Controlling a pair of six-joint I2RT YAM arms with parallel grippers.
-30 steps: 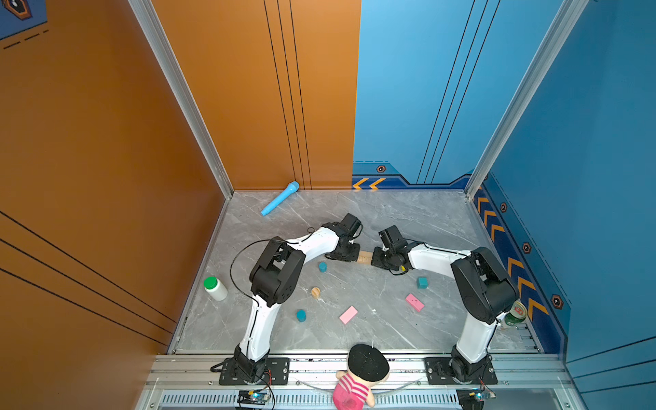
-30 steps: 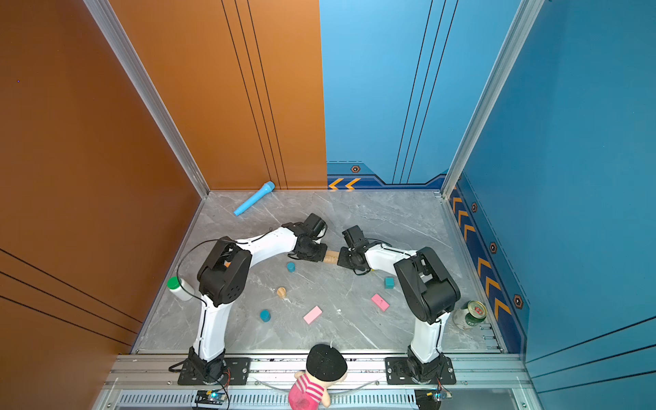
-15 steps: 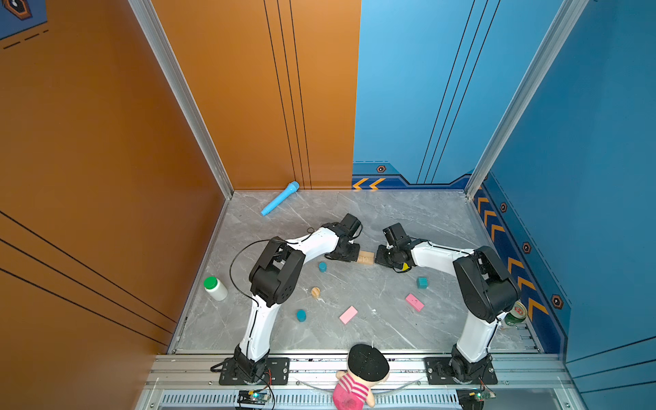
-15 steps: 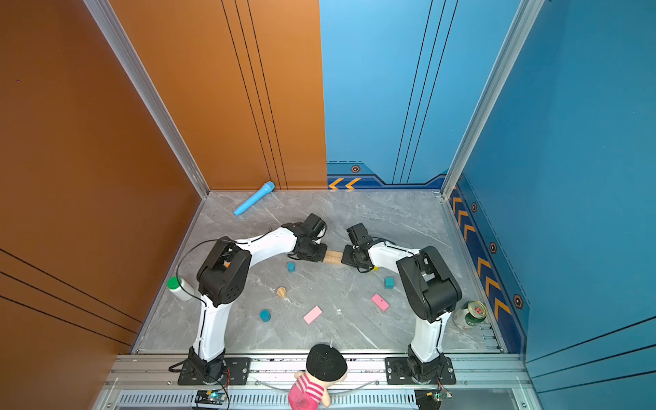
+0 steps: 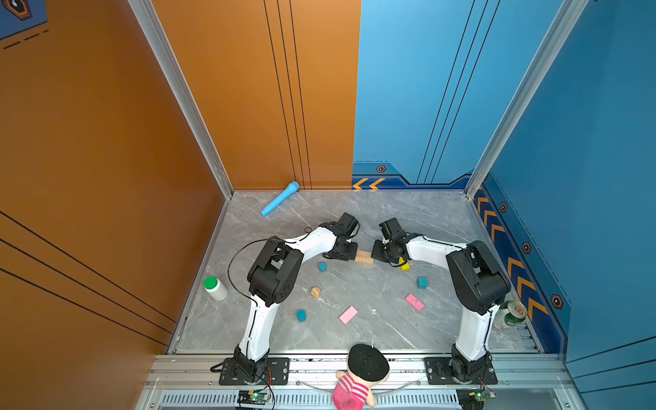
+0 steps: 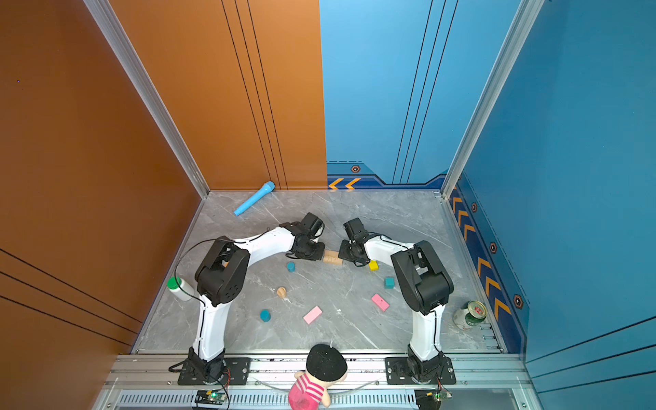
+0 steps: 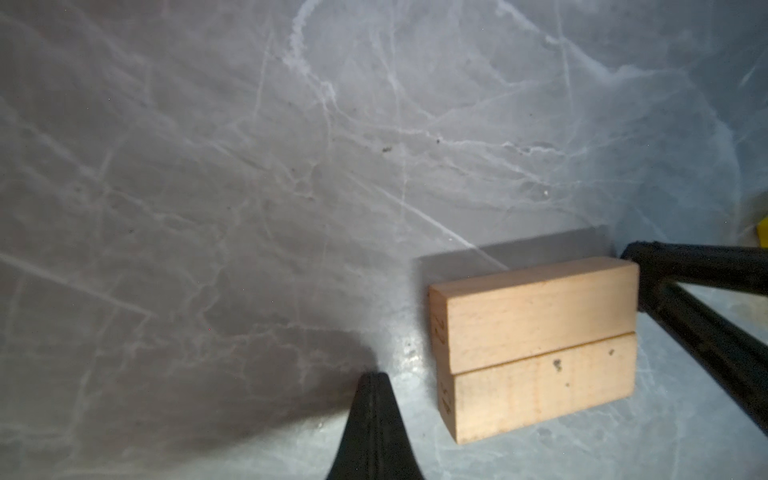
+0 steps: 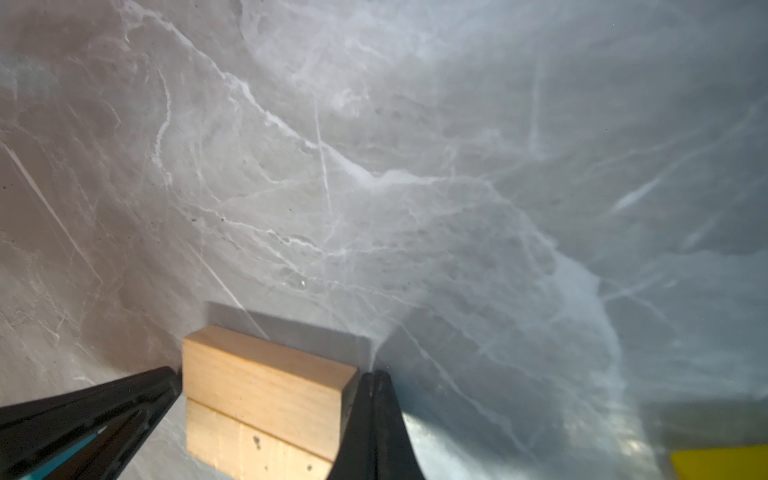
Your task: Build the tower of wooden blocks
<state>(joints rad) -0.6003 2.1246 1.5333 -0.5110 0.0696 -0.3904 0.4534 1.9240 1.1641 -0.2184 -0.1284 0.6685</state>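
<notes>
Two tan bars lie side by side on the marble table, long sides touching. My left gripper is shut and empty, its tip just off one end of the bars. My right gripper is shut and empty, pressed against the other end of the bars. Loose wood blocks lie around: a yellow bar, a teal cube, two pink bars, two blue cylinders, a tan cylinder. No tower is in view.
A light-blue toy microphone lies near the back wall. A white bottle with a green cap stands at the left edge. A green can stands at the right edge. A striped doll sits on the front rail.
The right wrist has shifted slightly toward the back wall while its tip stays at the bars. The left arm and the bars have hardly moved.
</notes>
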